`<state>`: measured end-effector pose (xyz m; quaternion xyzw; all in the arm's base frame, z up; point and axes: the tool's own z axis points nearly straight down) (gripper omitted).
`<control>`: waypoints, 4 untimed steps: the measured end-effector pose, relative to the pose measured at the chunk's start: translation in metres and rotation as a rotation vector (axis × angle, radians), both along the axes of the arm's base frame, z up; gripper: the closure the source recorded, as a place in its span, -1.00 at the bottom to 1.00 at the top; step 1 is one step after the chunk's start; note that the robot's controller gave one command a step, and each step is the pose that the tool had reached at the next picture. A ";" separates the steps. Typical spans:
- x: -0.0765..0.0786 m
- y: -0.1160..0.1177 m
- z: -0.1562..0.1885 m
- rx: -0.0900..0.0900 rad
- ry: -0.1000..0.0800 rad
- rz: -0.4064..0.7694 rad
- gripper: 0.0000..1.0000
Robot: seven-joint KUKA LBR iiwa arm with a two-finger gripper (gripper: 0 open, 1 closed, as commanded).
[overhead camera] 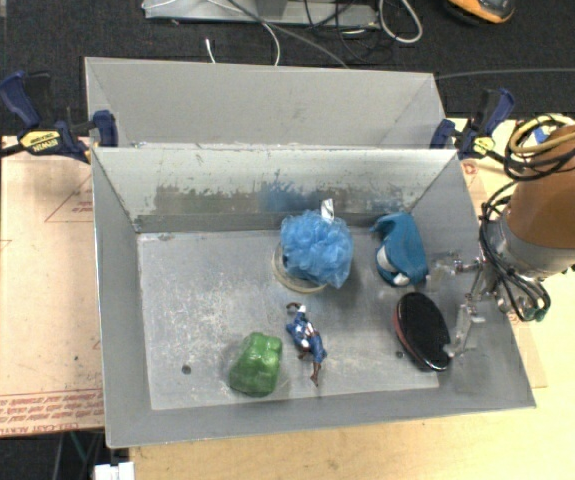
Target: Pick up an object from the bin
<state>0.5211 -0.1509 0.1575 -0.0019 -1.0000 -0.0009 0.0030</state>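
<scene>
Grey sheet-metal bin (167,268) holds six loose things, well apart from one another except for the pouf, which rests on a pale ring. All positions below are referenced to the pale blue mesh bath pouf (317,248), which lies near the middle of the bin by the rear wall.

1. Below and left of the pouf: a green, soft-looking rounded lump (255,365) near the front wall.
2. Directly below the pouf: a small blue-and-red plastic figure (307,340), lying flat.
3. Just right of the pouf: a blue and white plush toy (404,246).
4. Below and right of the pouf: a flat black oval disc with a thin red rim (422,330), tilted slightly on the floor.
5. Furthest right of the pouf: the gripper (464,323), just beside the disc's right edge at the right wall. Its opening cannot be told from this view.

The disc is the nearest candidate. It appears stiff, glossy, light and probably slippery. Its low profile offers little height, so it is best taken across the narrow width, at the rim edges.
</scene>
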 end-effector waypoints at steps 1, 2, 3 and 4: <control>0.002 0.001 0.004 -0.001 -0.007 0.005 -1.00; -0.004 0.013 -0.047 0.001 -0.010 0.639 -1.00; -0.040 0.014 -0.029 0.005 -0.010 1.212 -1.00; -0.004 0.020 -0.046 0.011 -0.016 1.230 -1.00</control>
